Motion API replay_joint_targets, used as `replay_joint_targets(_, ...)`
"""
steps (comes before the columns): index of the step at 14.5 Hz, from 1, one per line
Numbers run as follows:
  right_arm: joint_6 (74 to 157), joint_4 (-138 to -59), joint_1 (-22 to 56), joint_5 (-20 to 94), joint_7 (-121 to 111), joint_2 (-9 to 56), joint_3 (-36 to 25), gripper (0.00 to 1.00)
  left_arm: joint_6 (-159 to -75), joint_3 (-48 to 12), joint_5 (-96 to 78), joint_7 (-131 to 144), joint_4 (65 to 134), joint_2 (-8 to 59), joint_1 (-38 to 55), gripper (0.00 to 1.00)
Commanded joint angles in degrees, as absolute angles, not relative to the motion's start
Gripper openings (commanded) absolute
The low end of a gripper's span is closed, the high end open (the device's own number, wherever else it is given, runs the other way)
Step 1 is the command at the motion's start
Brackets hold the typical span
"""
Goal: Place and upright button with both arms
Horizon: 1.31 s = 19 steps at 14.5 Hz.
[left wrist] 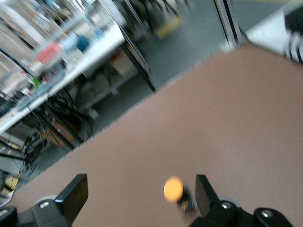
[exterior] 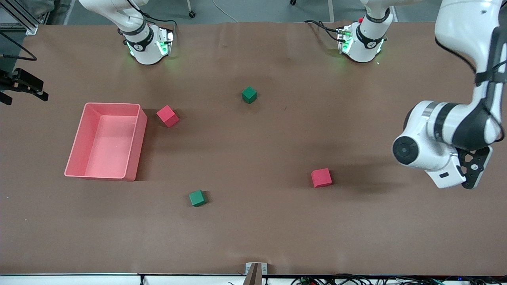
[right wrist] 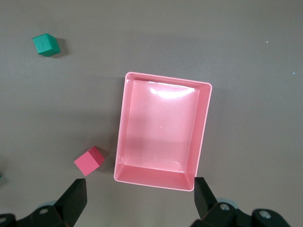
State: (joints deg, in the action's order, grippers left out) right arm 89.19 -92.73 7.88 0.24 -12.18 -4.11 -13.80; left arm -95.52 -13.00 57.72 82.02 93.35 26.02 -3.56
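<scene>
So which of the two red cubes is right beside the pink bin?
The red cube nearer the robots' bases, sitting just off the pink bin's corner. The other red cube lies well away, toward the left arm's end, nearer the camera.

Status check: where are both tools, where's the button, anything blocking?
Left tool open above button, not touching. Right tool open, over pink bin, waiting. Nothing blocking the button.

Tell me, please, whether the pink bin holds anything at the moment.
Empty. The pink bin shows only its bare floor in the right wrist view; the red cube beside it sits outside, on the table.
</scene>
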Motion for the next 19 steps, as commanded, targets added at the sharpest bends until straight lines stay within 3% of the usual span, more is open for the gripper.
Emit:
replay_joint_targets(1, 89.0, -93.1, 6.4, 0.6, -14.7, -4.7, -13.5, 1.00, -96.1, -12.9, 45.1, 65.2, 90.0, 21.8, -4.4, 1.00)
replay_joint_targets(8, 90.4, -92.4, 6.2, 0.6, -15.2, -4.7, -13.5, 1.00, -93.7, -12.9, 27.4, 39.6, 88.2, 15.3, -7.3, 1.00)
replay_joint_targets(13, 90.1, -91.4, 6.3, -0.1, -15.4, -4.7, -13.4, 1.00, -86.1, -12.8, 14.7, 29.0, 81.3, 14.9, -9.1, 1.00)
replay_joint_targets(19, 89.8, -91.3, 6.2, 0.0, -14.1, -4.7, -13.5, 1.00, -85.3, -12.8, 6.1, 20.2, 81.1, 12.0, -10.8, 1.00)
